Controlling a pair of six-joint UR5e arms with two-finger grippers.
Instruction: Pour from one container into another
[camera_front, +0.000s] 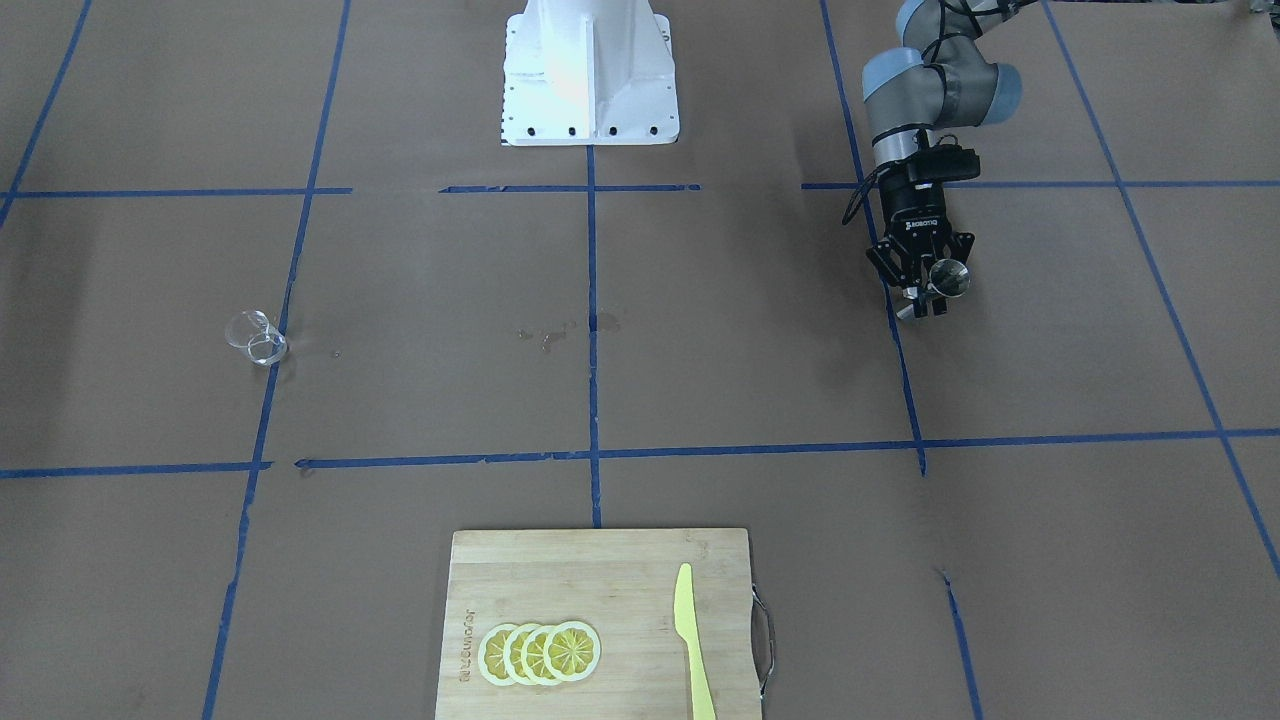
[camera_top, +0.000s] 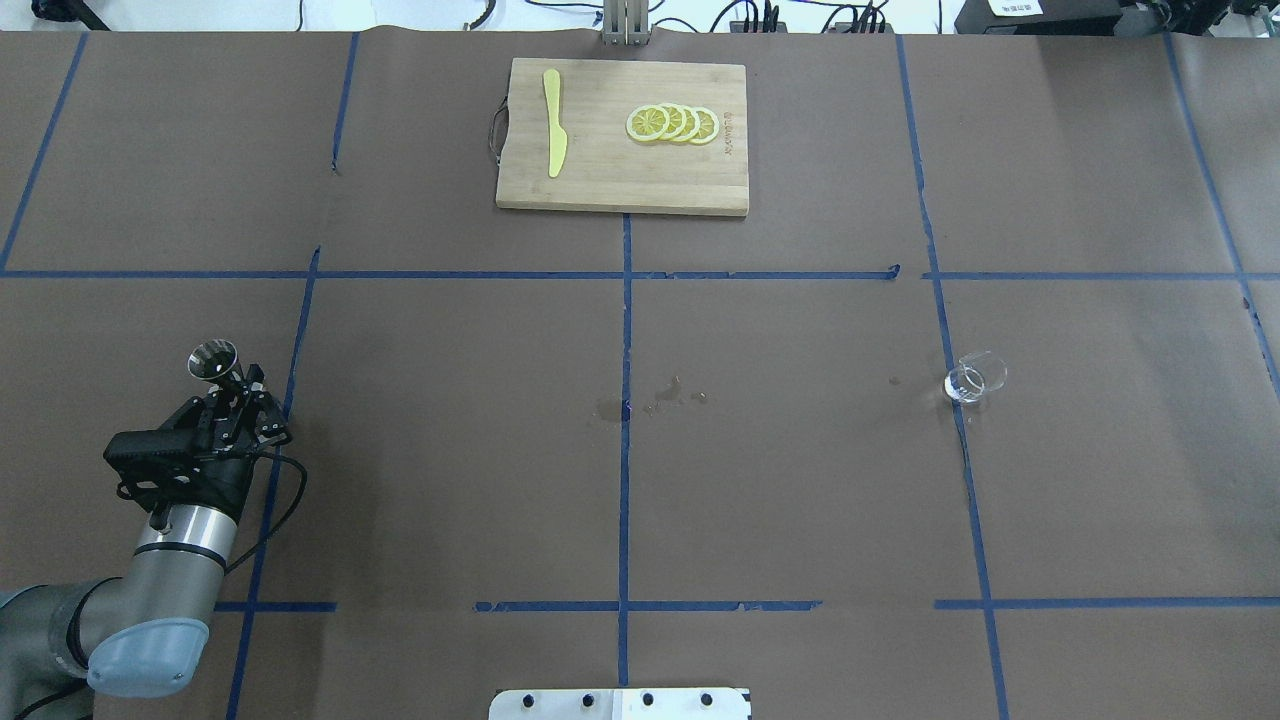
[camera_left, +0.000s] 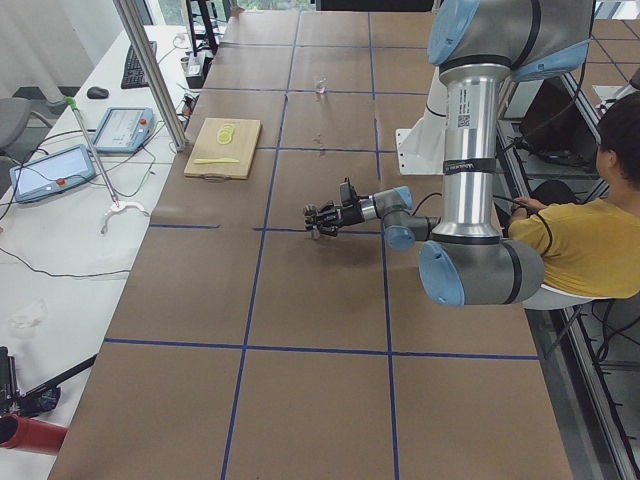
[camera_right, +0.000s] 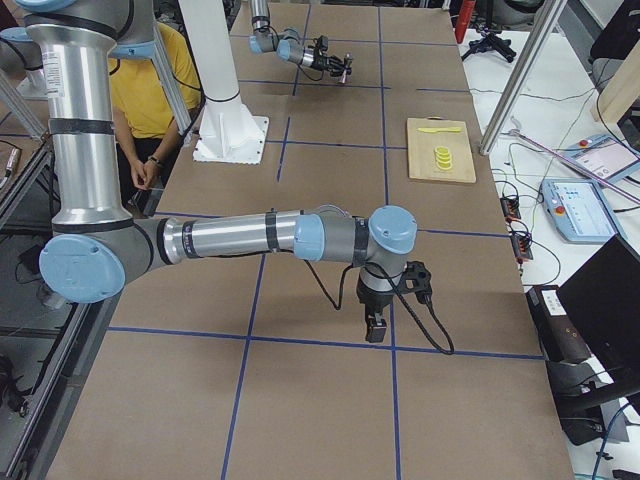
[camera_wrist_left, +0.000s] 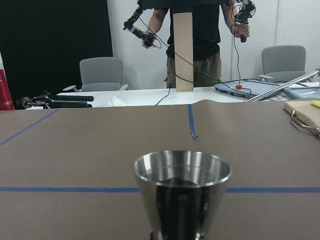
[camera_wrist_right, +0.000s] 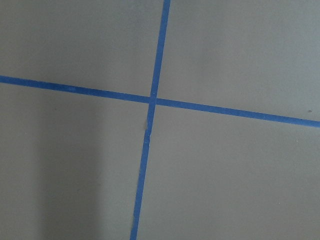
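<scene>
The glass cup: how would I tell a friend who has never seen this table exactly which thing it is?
On the brown table gridded with blue tape, look to the half opposite the left gripper. The glass cup sits alone by a tape line there. Unlike the shiny steel jigger that gripper holds, it is clear and see-through.

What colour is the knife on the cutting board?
Pale yellow-green knife; clearest in the exterior front-facing view.

From my remote desk, the steel jigger (camera_wrist_left: 182, 192) is cut off below its upper cone by the left wrist view's bottom edge. The right gripper (camera_right: 375, 332), seen only from the side, is open and empty. The glass cup (camera_top: 975, 380): contents unreadable.
</scene>
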